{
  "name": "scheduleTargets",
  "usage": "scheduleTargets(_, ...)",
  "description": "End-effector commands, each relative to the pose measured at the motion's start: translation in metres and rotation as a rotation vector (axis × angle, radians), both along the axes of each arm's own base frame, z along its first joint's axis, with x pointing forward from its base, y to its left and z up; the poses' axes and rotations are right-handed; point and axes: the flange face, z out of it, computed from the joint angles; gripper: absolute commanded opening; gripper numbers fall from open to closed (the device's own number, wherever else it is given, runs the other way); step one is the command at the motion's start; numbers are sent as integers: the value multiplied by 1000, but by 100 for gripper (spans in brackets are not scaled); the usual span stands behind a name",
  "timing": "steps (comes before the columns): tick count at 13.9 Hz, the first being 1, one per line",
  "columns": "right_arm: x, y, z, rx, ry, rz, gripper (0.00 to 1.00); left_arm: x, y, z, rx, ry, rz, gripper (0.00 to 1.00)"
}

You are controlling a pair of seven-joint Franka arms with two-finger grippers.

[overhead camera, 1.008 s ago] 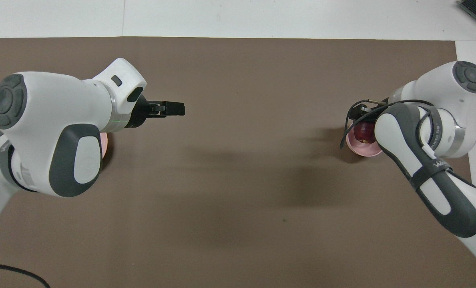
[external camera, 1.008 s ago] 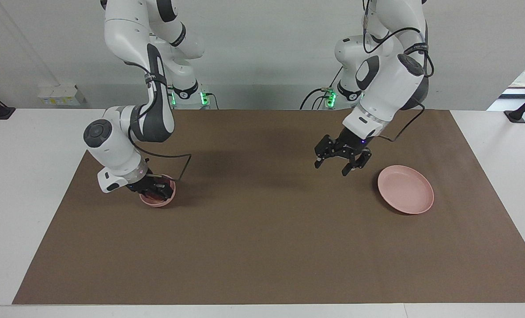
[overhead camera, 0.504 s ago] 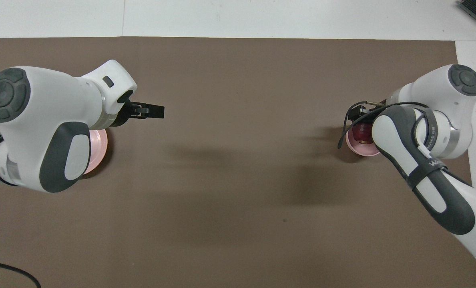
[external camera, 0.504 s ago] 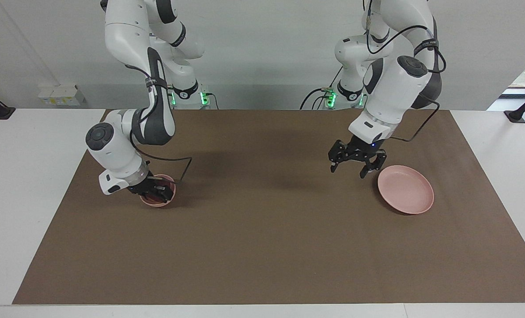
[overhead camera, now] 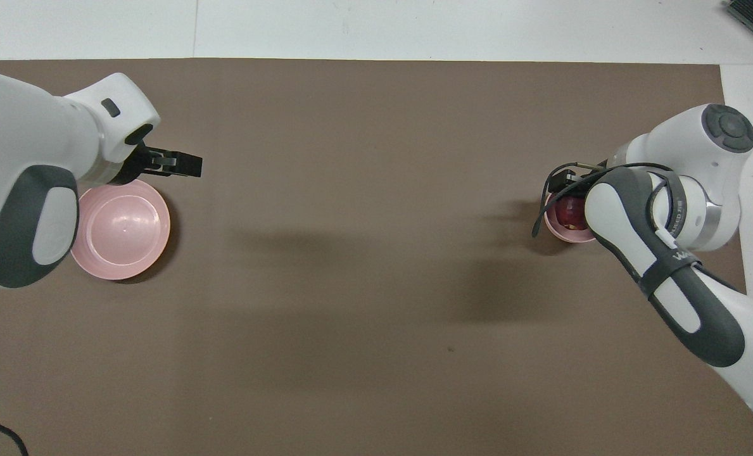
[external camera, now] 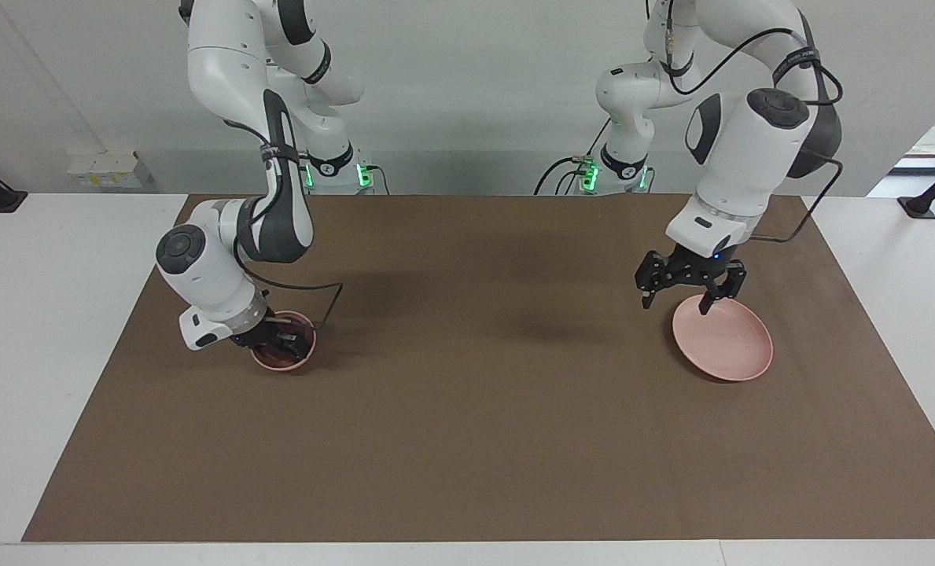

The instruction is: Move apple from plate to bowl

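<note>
The dark red apple (overhead camera: 569, 213) lies in the small pink bowl (overhead camera: 563, 233) toward the right arm's end of the table. My right gripper (external camera: 280, 343) reaches down into the bowl (external camera: 308, 352) at the apple and hides most of it in the facing view. The wide pink plate (external camera: 730, 346) lies bare toward the left arm's end and also shows in the overhead view (overhead camera: 120, 228). My left gripper (external camera: 674, 301) is open and empty, up in the air beside the plate, toward the mat's middle. It also shows in the overhead view (overhead camera: 183, 164).
A brown mat (external camera: 475, 409) covers the table between the bowl and the plate. A black cable (external camera: 329, 303) loops from the right wrist beside the bowl. White table margins lie at both ends.
My left gripper has moved from over the mat's middle toward the left arm's end and now hangs beside the plate. My right gripper stays in the bowl, its wrist shifted slightly.
</note>
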Motion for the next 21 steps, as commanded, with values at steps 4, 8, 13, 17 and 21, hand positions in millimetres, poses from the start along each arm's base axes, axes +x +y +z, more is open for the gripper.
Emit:
scheduleTargets(4,-6,-4,8,-5,25,30,72,-27,45,77,87,47,-64,100)
scheduleTargets(8,-17,-16,3,-2,49,31,72,-45,77,126,91,129,-53,100)
scheduleTargets(13,-20,-12,0,-4,47,23,95,-54,80,127,91,178,-53,100)
scheduleTargets(17,-19,-12,1,-4,45,25,100,-67,81,145,87,146,-59,100)
scheduleTargets(21,-13,-10,37,-5,4,30,100,-68,83,144,82,145,-43,100)
